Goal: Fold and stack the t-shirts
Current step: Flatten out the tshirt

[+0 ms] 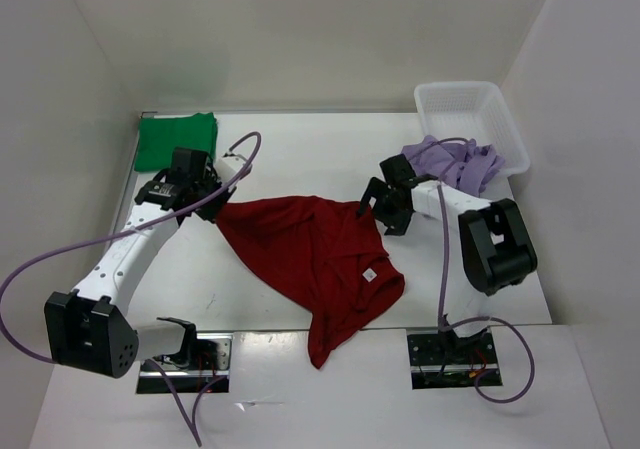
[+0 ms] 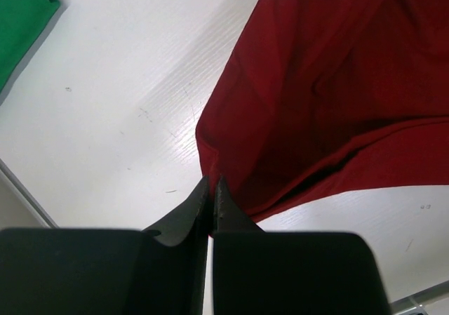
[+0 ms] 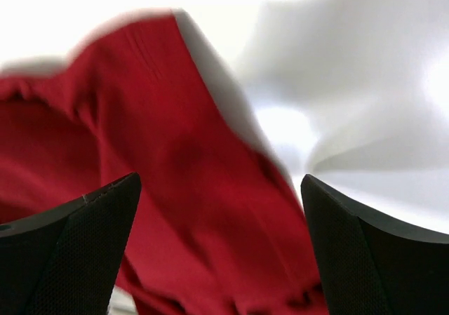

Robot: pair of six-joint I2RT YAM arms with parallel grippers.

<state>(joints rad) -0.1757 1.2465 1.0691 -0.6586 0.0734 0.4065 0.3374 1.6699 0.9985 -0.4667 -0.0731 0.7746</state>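
- My left gripper is pinched tight on the left edge of the dark red t-shirt, which lies crumpled on the table.
- My right gripper gapes wide and empty beside it.
- Pulling from one side only may drag the cloth off the near edge; the blurred right view perhaps misleads me.

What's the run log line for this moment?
left gripper: shut on red shirt | right gripper: open, by red shirt | green shirt: folded, far left | lavender shirt: crumpled by basket
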